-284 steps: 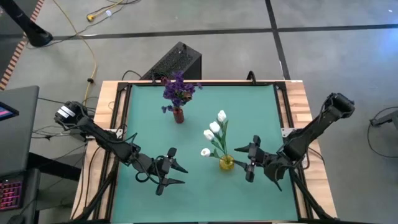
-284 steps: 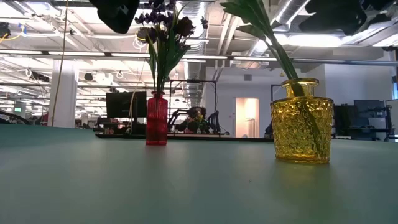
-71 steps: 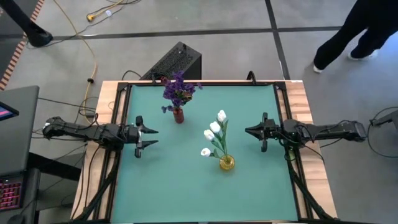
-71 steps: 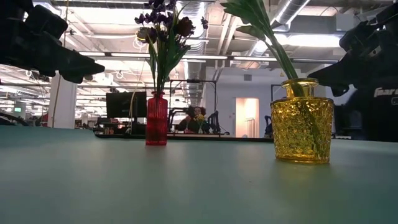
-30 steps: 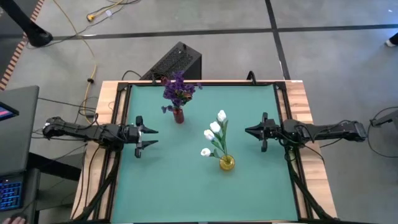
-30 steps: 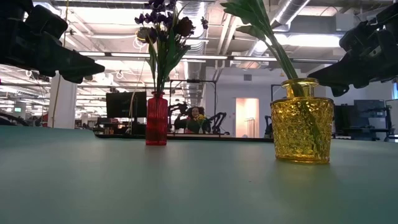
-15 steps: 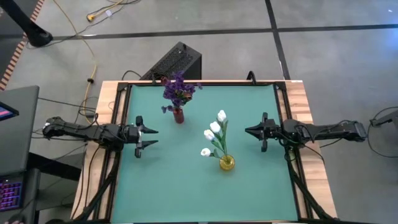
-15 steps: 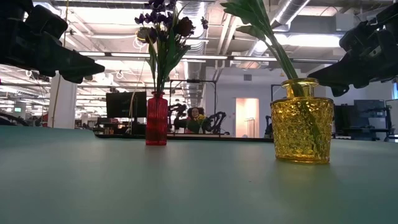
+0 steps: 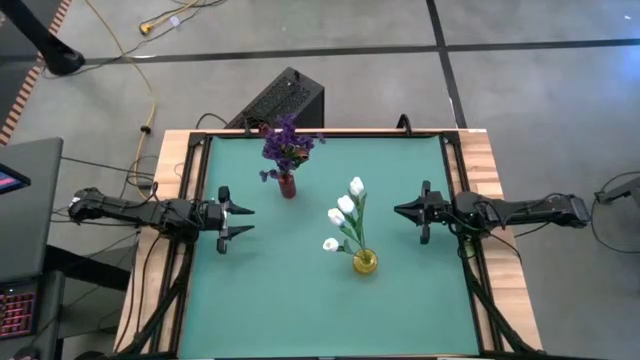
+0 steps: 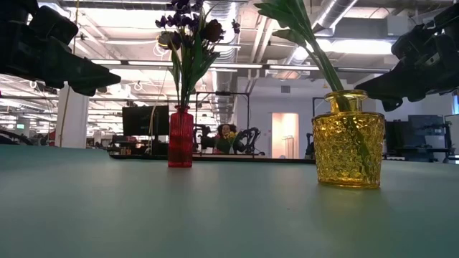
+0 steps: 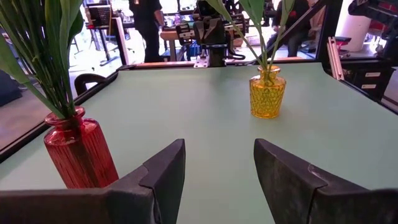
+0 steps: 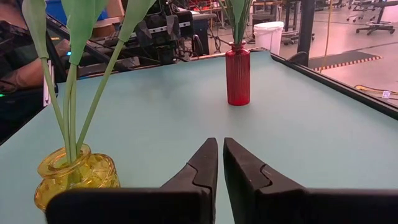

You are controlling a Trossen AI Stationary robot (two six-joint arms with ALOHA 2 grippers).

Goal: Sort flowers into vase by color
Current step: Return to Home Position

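Note:
Purple flowers (image 9: 288, 143) stand with their stems in a slim red vase (image 9: 287, 186) at the table's far left of centre. White flowers (image 9: 345, 212) lean out of a squat yellow vase (image 9: 365, 262) nearer the middle. My left gripper (image 9: 243, 219) hovers open above the table's left edge, level, fingers pointing right, empty. My right gripper (image 9: 397, 210) hovers shut above the right edge, pointing left, empty. The red vase (image 11: 79, 153) and the yellow vase (image 11: 267, 93) show in the left wrist view; the yellow vase (image 12: 76, 176) and the red vase (image 12: 237, 74) in the right wrist view.
Bare green mat (image 9: 300, 300) lies in front of both vases and between the grippers. A black box (image 9: 283, 100) stands on the floor behind the table's far edge. Cables trail on the floor at the left.

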